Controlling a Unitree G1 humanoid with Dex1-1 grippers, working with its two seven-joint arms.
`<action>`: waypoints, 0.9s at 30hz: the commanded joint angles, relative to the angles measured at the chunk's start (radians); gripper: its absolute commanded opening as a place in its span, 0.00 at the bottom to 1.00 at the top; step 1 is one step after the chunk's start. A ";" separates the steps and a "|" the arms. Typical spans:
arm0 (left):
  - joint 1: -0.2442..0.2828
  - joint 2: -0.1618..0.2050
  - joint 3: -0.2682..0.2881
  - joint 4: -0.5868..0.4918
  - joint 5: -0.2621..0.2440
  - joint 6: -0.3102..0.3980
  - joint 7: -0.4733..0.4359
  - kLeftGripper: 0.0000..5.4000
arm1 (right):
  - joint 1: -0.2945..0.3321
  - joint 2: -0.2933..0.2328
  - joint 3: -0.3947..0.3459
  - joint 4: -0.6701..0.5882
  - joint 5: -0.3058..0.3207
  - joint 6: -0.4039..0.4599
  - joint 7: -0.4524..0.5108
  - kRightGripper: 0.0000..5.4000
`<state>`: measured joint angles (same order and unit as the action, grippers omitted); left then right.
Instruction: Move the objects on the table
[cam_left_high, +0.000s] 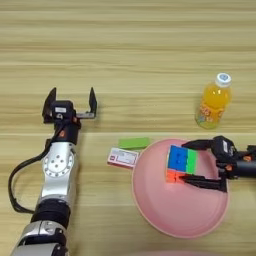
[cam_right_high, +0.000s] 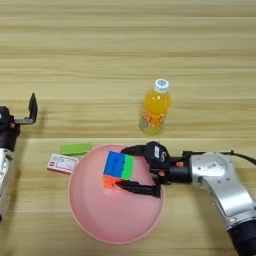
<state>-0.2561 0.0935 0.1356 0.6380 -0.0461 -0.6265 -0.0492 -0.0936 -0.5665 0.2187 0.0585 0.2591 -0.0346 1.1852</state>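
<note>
A multicoloured puzzle cube (cam_left_high: 181, 164) rests in the large pink plate (cam_left_high: 175, 212) at the lower right of the table (cam_left_high: 125, 50). My right gripper (cam_right_high: 120, 167) reaches in from the right and is closing. One black finger lies along the cube's far side and the other along its near side, both close against it. An orange-drink bottle (cam_left_high: 214, 102) with a white cap stands upright beyond the plate, apart from the gripper. My left gripper (cam_left_high: 72, 95) is open at the left, fingers pointing away from me, with nothing between them.
A flat green block (cam_left_high: 134, 143) and a red-and-white card (cam_left_high: 122, 158) lie just left of the plate's rim. The left arm's silver forearm (cam_left_high: 57, 170) stretches from the lower left corner. Bare wood lies across the far half of the table.
</note>
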 joint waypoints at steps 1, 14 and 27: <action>-0.009 0.002 -0.002 0.008 0.005 0.003 0.003 1.00 | -0.020 -0.001 -0.010 0.008 0.000 -0.016 0.001 0.68; -0.010 -0.002 -0.005 0.007 0.007 0.003 0.007 1.00 | -0.037 -0.001 -0.017 0.009 0.006 -0.016 0.003 0.61; 0.083 0.032 -0.161 -0.116 -0.036 0.024 -0.293 1.00 | -0.110 0.002 -0.072 -0.086 0.091 0.070 -0.006 0.61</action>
<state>-0.2243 0.1120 0.0424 0.5886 -0.0619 -0.6222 -0.2244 -0.1715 -0.5529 0.1668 0.0002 0.3310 0.0103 1.1840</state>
